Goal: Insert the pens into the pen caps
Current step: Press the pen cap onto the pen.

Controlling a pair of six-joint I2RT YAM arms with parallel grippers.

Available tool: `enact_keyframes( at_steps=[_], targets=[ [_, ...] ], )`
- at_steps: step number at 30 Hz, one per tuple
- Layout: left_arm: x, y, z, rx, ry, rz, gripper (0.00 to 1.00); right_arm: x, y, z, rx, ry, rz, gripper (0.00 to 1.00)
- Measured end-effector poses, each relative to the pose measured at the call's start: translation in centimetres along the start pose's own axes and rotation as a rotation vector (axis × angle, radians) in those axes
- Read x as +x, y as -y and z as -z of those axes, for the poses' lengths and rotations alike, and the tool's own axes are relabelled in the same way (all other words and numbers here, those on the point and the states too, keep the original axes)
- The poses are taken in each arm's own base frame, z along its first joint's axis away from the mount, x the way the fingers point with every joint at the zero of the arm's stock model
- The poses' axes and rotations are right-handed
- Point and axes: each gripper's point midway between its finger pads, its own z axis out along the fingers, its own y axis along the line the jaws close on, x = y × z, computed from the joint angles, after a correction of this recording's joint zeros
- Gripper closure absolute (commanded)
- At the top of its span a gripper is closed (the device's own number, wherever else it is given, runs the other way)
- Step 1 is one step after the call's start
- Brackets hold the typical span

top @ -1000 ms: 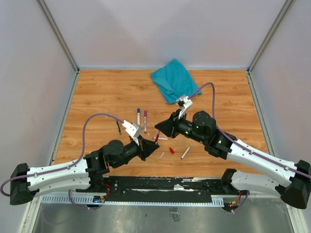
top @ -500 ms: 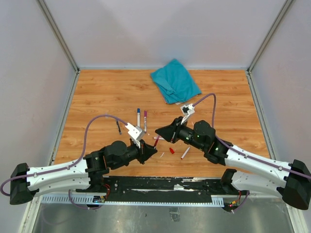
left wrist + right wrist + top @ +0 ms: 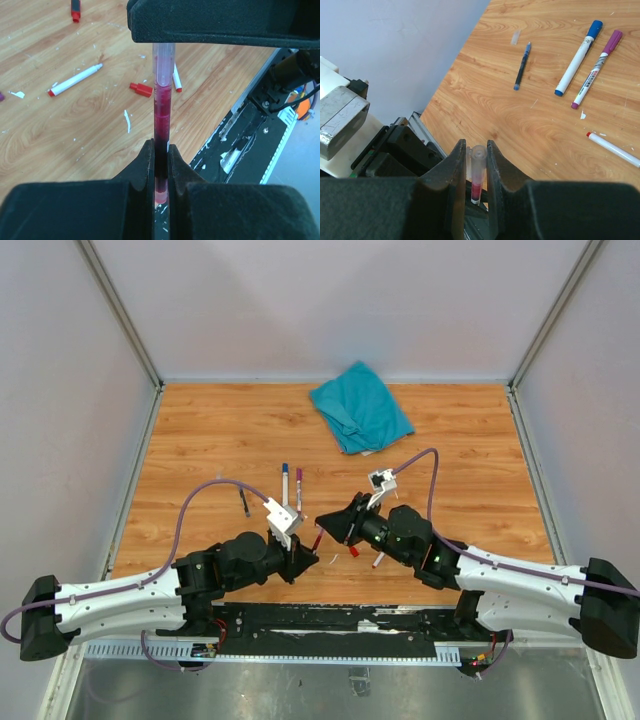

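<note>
The left gripper (image 3: 160, 152) is closed tight on one end of a red pen (image 3: 161, 115). The right gripper (image 3: 476, 150) is closed narrow on what seems to be a clear cap (image 3: 478, 154) at its other end. The pen hangs in the air over the near middle of the bench (image 3: 220, 430); the blue pen (image 3: 577, 57) and purple pen (image 3: 596, 69) lie on it farther away. If the grippers push out of line, the pen can slip in the jaws, or the cap can pop out and drop off the near edge. The purple pen carries small print, but I cannot read it.
</note>
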Motion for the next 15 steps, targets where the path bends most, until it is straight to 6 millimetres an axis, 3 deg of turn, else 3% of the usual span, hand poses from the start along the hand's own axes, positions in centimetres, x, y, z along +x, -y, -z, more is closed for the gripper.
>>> enact_keyframes(
  at_steps=[4,9,13,15],
  targets=[
    [0.6,-0.2,0.1,-0.008,-0.025,-0.007,0.99,0.5,0.1,0.0,0.009,0.002,0.005,1.00],
    [0.1,0.2,0.0,0.008,-0.006,0.000,1.00,-0.7,-0.6,0.5,0.025,0.014,0.045,0.96],
    [-1.6,1.1,-0.1,0.040,0.056,0.020,1.00,-2.7,-1.7,1.1,0.038,0.036,0.109,0.86],
    [-2.4,1.5,-0.2,0.057,0.087,0.032,0.99,-3.6,-2.2,1.4,0.043,0.048,0.136,0.76]
  ],
)
